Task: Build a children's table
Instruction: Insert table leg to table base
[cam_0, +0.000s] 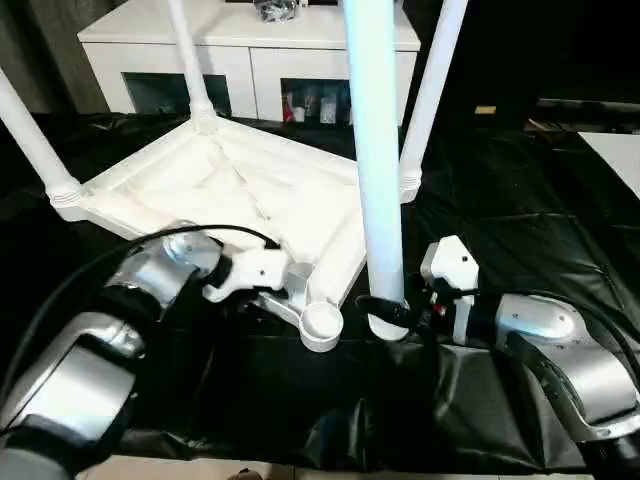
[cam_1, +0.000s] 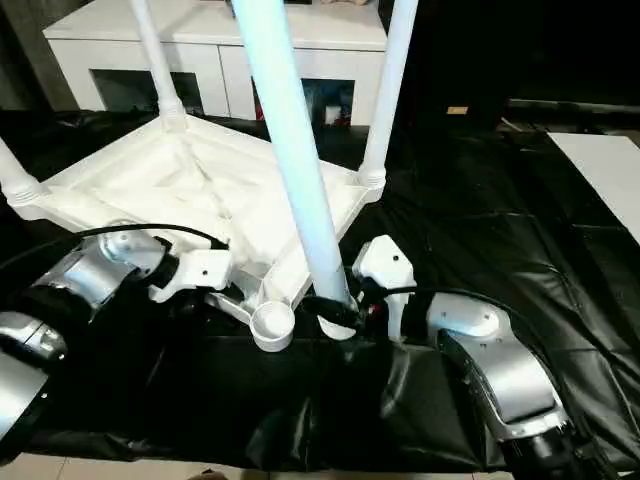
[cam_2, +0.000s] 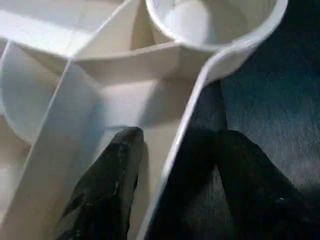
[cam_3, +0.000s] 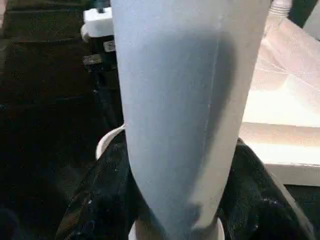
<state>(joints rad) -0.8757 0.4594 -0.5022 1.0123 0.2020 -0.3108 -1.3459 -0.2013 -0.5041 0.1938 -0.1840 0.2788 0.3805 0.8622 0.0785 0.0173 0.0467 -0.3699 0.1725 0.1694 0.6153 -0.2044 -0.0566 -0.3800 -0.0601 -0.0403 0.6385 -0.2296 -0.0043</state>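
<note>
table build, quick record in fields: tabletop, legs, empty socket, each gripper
tabletop: white tabletop upside down on black sheet, ribs up
legs fitted: three, upright in corner sockets
fourth leg: loose leg upright, foot beside the tabletop
empty socket: near corner socket, open, nothing in it
left gripper: left gripper astride the tabletop's rim by the empty socket, one finger inside, one outside
right gripper: right gripper shut on the loose leg's lower end
</note>
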